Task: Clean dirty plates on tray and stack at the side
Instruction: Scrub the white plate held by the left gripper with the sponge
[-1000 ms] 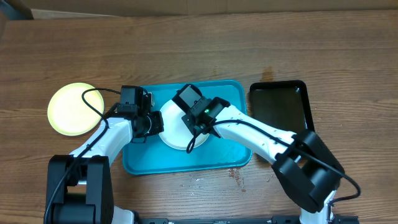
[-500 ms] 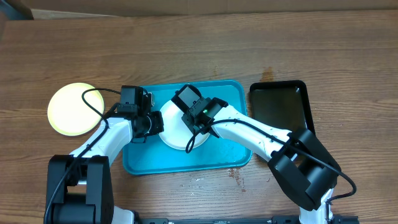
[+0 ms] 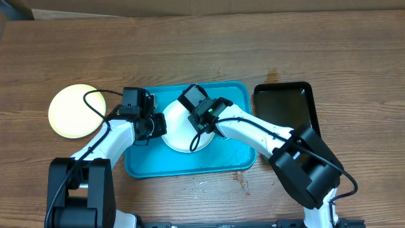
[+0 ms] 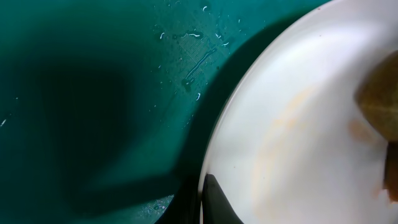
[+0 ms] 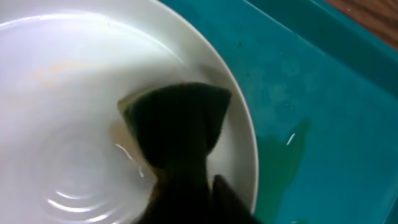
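Observation:
A white plate [image 3: 179, 134] lies on the turquoise tray [image 3: 231, 155]. My left gripper [image 3: 156, 126] is shut on the plate's left rim; in the left wrist view one dark finger [image 4: 214, 202] lies on the plate [image 4: 298, 143], which has a faint orange smear. My right gripper [image 3: 199, 122] is shut on a dark sponge [image 5: 177, 124] and presses it on the wet plate [image 5: 62, 93] near its right rim. A pale yellow-green plate [image 3: 74, 111] lies on the table left of the tray. A third plate is not in view.
A glossy black tray [image 3: 286, 107] lies right of the turquoise tray. Water drops lie on the turquoise tray floor [image 4: 186, 62]. Small crumbs or stains mark the wooden table [image 3: 240, 180] in front of the tray.
My right arm has shifted slightly and the sponge has moved a little across the plate. The left arm and the plate have not moved.

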